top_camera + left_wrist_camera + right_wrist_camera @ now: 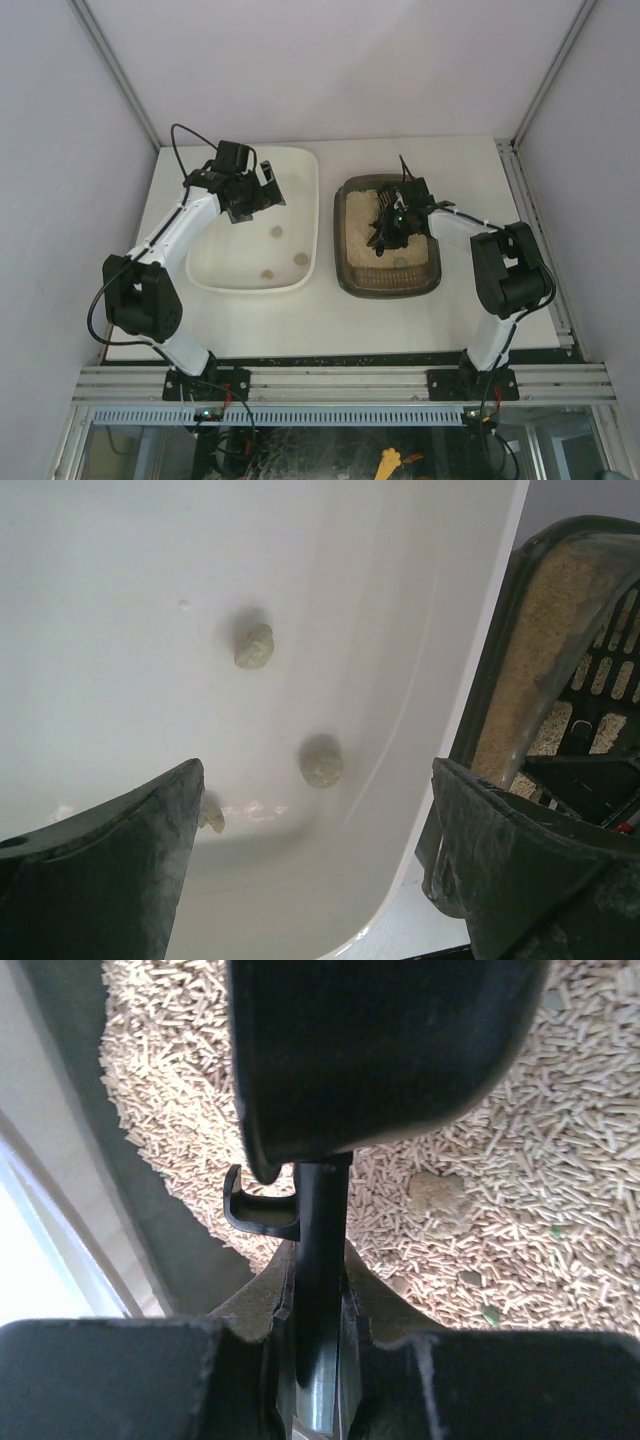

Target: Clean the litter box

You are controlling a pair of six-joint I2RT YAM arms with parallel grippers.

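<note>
Dark grey-brown translucent plastic litter box (390,289) right of white rectangular plastic tub (235,256), right gripper (388,228) clamped on black plastic scoop (380,1050) over its litter (560,1160), left gripper (258,190) spread empty above tub's three clumps (254,646)

The scoop (380,1050) runs off the top edge of the right wrist view and hides much litter (560,1160). In the left wrist view one lump (211,816) peeks from behind a left finger (120,860), and the litter box (500,680) is cut off at the right edge. From above, the right gripper (386,234) is visible over the litter.
</note>
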